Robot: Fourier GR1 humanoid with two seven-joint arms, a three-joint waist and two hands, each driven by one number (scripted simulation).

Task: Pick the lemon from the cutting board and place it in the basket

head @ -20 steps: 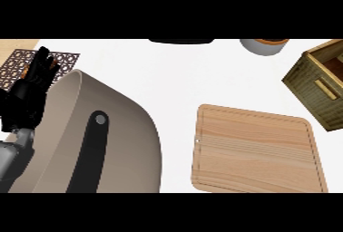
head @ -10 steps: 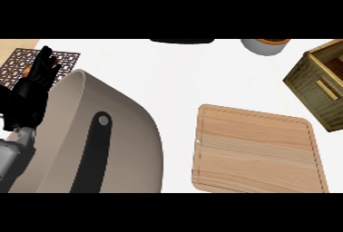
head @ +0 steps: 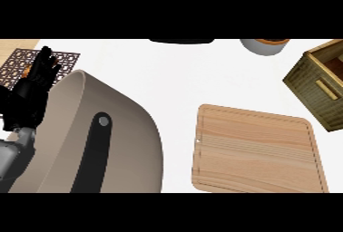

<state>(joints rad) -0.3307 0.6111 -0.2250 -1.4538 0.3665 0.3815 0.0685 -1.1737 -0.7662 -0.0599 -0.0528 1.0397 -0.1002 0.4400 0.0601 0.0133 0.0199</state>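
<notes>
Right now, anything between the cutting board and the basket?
No. In the head view only bare white counter separates the cutting board from the basket. No lemon shows on the board.

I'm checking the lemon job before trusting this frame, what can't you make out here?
- Lemon: none on the cutting board, head view.
- Right hand: out of view.
- Basket: cut by right edge, interior mostly unseen.
- Grey cup: cut by top edge.

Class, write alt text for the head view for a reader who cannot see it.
A bare wooden cutting board lies on a white counter, with a wooden basket at the right edge. No lemon shows. The left robot hand rests open at the left.
</notes>
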